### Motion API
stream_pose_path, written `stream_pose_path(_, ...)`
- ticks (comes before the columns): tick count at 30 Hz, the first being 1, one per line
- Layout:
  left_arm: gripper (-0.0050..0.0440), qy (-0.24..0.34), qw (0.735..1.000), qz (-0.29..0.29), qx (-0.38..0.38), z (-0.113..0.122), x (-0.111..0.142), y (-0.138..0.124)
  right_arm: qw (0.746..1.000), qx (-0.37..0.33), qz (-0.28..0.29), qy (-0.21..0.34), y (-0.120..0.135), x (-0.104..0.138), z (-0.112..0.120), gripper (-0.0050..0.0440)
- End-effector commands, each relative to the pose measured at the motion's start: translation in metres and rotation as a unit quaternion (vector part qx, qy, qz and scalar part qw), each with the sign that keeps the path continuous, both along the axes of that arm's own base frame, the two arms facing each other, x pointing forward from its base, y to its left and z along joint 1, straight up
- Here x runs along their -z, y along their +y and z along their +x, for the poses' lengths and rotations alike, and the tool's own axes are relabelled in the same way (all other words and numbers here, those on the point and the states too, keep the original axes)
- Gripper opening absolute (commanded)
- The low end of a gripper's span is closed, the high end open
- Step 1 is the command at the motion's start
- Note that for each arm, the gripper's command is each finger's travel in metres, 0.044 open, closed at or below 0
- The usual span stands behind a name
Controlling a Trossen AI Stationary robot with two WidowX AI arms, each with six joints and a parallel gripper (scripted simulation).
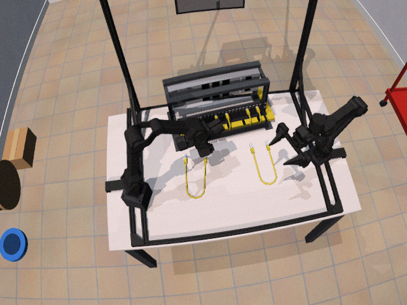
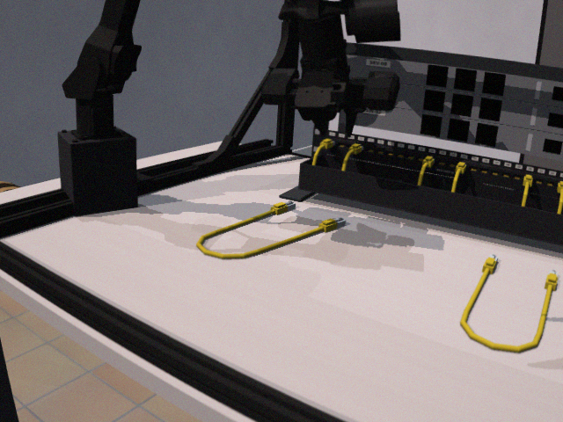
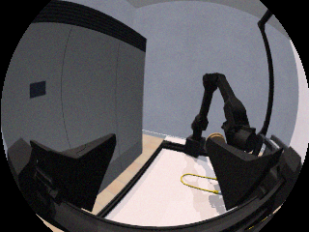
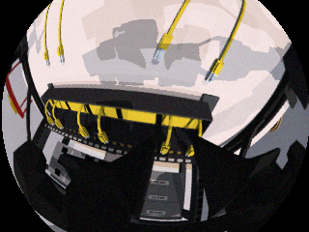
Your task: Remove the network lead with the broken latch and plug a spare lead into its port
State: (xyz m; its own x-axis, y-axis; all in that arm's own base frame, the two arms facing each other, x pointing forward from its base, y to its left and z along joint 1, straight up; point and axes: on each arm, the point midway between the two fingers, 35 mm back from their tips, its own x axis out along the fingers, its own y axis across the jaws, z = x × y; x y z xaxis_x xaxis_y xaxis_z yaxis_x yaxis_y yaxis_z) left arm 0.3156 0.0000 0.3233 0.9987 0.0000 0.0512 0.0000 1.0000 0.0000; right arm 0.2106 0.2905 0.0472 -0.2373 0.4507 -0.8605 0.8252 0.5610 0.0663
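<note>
Right now, front edge: black metal rail [image 1: 240, 229] [image 2: 136, 309], running along the near side of the white tabletop [image 1: 229, 210] [image 2: 273, 317] [image 3: 159, 193] [image 4: 270, 29].
Spare one: yellow U-shaped lead with clear plugs [image 1: 195, 197] [image 2: 223, 256] [image 3: 182, 179] [image 4: 166, 41], lying on the white, both ends towards the panel, on the right arm's side.
Spare two: matching yellow U-shaped lead [image 1: 269, 183] [image 2: 511, 349] [image 4: 61, 29], also flat on the table, well apart from spare one.
Left gripper [image 1: 277, 154] [image 3: 161, 137]: black, wide open, holding nothing, near spare two's plugs as seen from above; raised clear of the table.
Right gripper [image 1: 197, 131] [image 2: 335, 129] [image 4: 173, 137]: black, partly open, nothing gripped, fingertips pointing down by the two end leads; contact, impossible to tell.
Patch panel [image 1: 236, 115] [image 2: 386, 158] [image 4: 127, 135]: long, black, lined with ports, yellow behind its trough.
Panel leads [image 1: 248, 113] [image 2: 327, 142] [image 4: 102, 137]: six, yellow, all at the ports, spaced in pairs; latches too small to judge.
Rack [image 1: 213, 72] [image 2: 422, 55] [image 4: 159, 190]: grey, metal-framed, rising behind the panel, slightly turned.
</note>
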Motion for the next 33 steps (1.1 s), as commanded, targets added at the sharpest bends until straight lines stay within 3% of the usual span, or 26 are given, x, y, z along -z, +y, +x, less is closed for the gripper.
stream_pose_path(1,0.0440,0.000,1.000,0.000,0.000,0.000,0.000,0.000,1.000,0.002,0.000,-0.001,-0.010,-0.001,0.003,0.0176)
stream_pose_path(13,0.0440,0.000,1.000,0.000,0.000,0.000,0.000,0.000,1.000,0.002,0.000,-0.001,-0.010,-0.001,0.003,0.0176)
stream_pose_path(14,0.0440,0.000,1.000,0.000,0.000,0.000,0.000,0.000,0.999,0.022,-0.023,0.001,0.046,-0.001,0.029,0.0176)
stream_pose_path(30,0.0440,0.000,1.000,0.000,0.000,0.000,0.000,0.000,0.999,0.022,-0.023,0.001,0.046,-0.001,0.029,0.0176)
stream_pose_path(31,0.0440,0.000,1.000,0.000,0.000,0.000,0.000,0.000,0.998,0.040,-0.043,0.002,0.099,-0.003,0.053,0.0176)
stream_pose_path(33,0.0440,0.000,1.000,0.000,0.000,0.000,0.000,0.000,0.998,0.040,-0.043,0.002,0.099,-0.003,0.053,0.0176)
